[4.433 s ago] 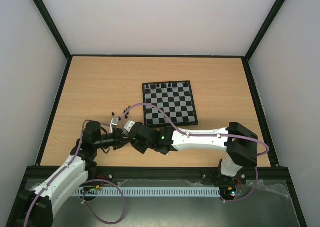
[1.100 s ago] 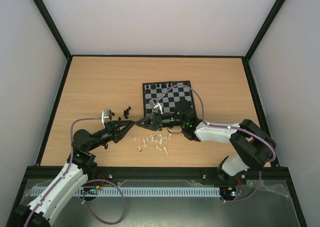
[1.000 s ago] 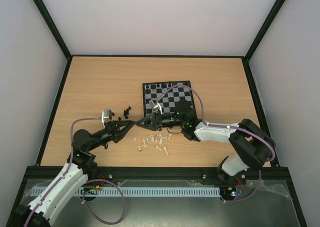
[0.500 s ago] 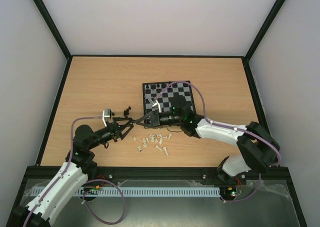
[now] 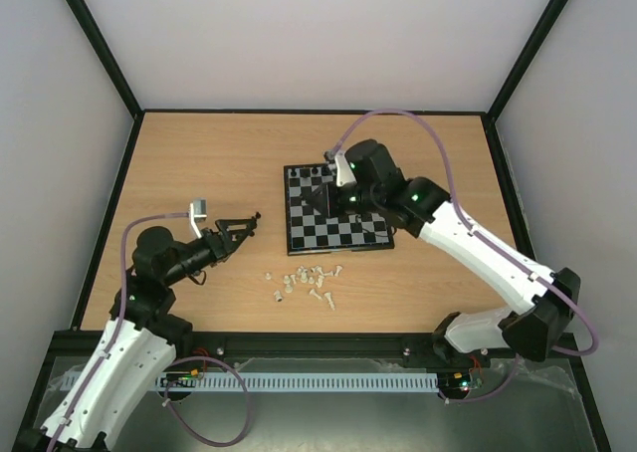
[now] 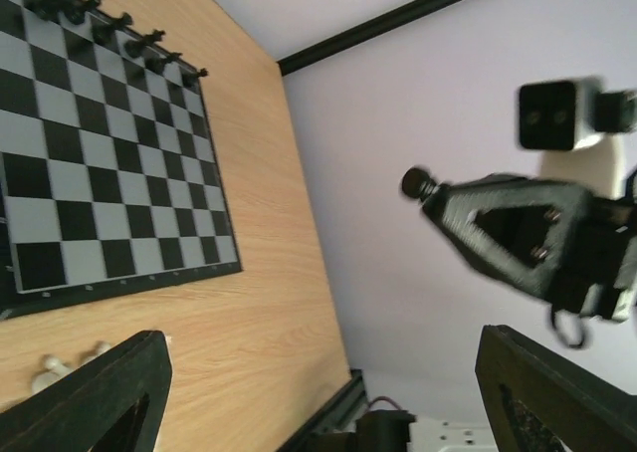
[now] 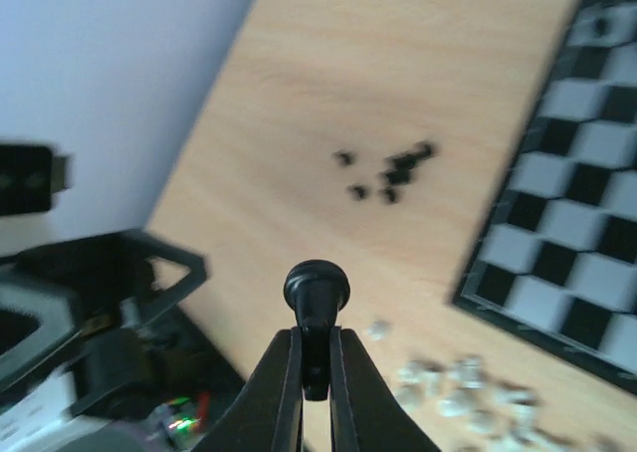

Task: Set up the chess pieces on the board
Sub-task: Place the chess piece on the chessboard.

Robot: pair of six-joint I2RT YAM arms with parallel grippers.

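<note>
The board (image 5: 363, 228) lies right of the table's middle, with a row of black chess pieces (image 5: 338, 168) on its far edge. My right gripper (image 5: 315, 199) hangs over the board's left part, shut on a black pawn-like piece (image 7: 317, 291). In the left wrist view the same piece (image 6: 415, 183) sticks out of that gripper's tip. My left gripper (image 5: 249, 223) is open and empty, left of the board, its fingers (image 6: 95, 392) wide apart. Several white pieces (image 5: 304, 279) lie scattered near the board's front left corner. Loose black pieces (image 7: 390, 176) lie on the wood.
A black frame edges the wooden table (image 5: 199, 163), with white walls behind and at both sides. The left arm (image 7: 100, 303) shows low in the right wrist view. Both arm bases stand at the near edge.
My right gripper has lifted away from the left gripper and swung over the board with the black piece. The left gripper has opened and drawn back to the left.
</note>
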